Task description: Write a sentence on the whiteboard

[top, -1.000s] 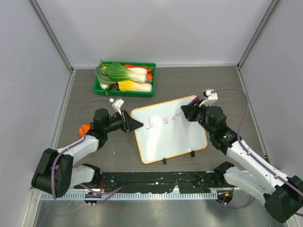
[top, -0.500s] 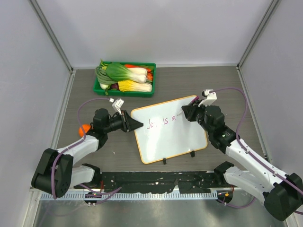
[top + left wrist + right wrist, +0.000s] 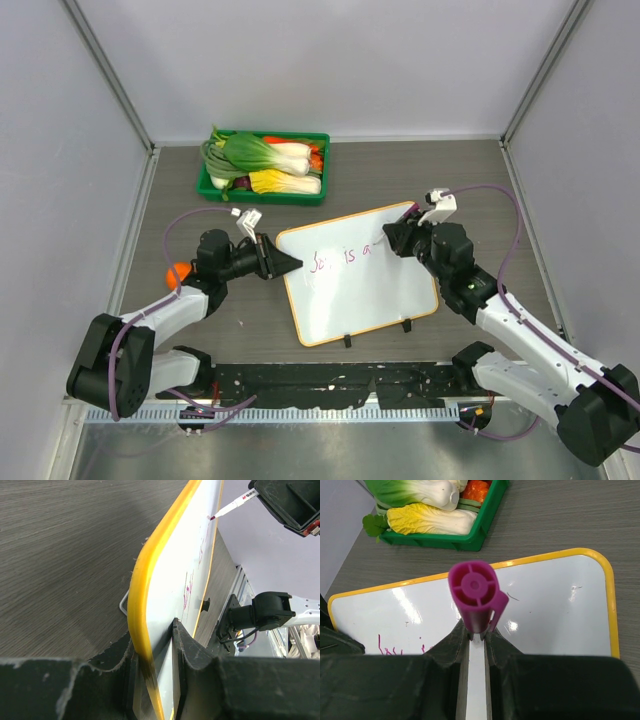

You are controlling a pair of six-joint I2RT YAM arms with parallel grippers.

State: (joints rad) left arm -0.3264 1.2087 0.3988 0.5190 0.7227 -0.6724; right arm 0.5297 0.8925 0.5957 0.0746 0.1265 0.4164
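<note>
The whiteboard (image 3: 370, 290), glossy white with a yellow rim, lies tilted in the middle of the table. My left gripper (image 3: 290, 263) is shut on its left edge; the left wrist view shows the rim (image 3: 142, 605) clamped between the fingers (image 3: 187, 650). The sentence (image 3: 338, 258) is a short line of purple cursive across the upper half of the board. My right gripper (image 3: 395, 240) is shut on a purple marker (image 3: 475, 592), whose tip (image 3: 214, 517) touches the board at the right end of the writing. Part of the writing (image 3: 385, 647) shows below the marker.
A green tray (image 3: 326, 170) of leafy vegetables (image 3: 262, 160) stands at the back left, also showing in the right wrist view as the tray (image 3: 487, 522). A small orange object (image 3: 180, 272) lies beside the left arm. Grey walls enclose the table on three sides.
My right gripper has crept very slightly to the left with the marker on the board. The left gripper and the board have stayed put.
</note>
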